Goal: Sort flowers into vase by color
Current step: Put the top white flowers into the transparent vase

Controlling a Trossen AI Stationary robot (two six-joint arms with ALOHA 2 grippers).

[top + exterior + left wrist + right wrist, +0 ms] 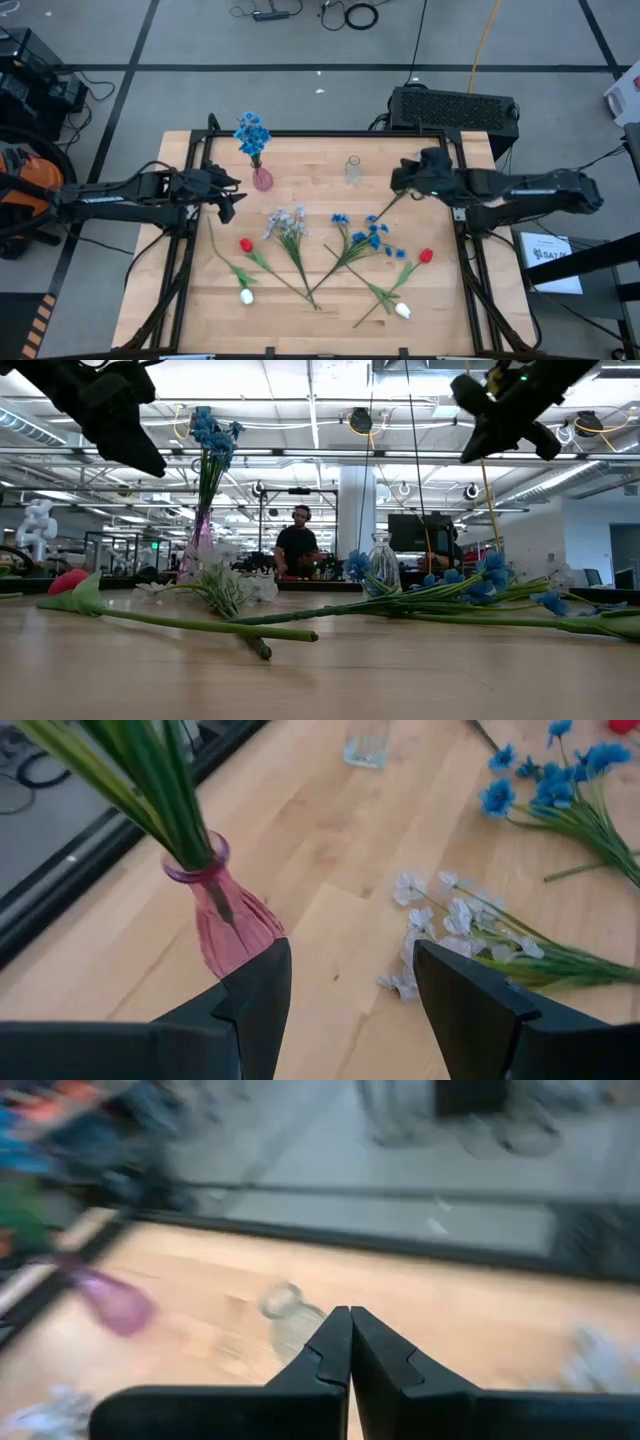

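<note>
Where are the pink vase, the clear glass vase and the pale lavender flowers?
pink vase (232, 925), left wrist view, on its ribbed body.
clear glass vase (353, 171), high view, on its body.
pale lavender flowers (286, 221), high view, on the blossom cluster lying on the table.

The right wrist view blurs the pink vase (112, 1303) and clear vase (290, 1316).

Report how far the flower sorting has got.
Done: one blue bunch stands in the pink vase. In hand: nothing; the left gripper is open beside that vase, and the right gripper is shut and empty near the clear vase, which holds nothing. Left: the lavender spray, blue sprays, red buds and white buds lie on the table.
</note>
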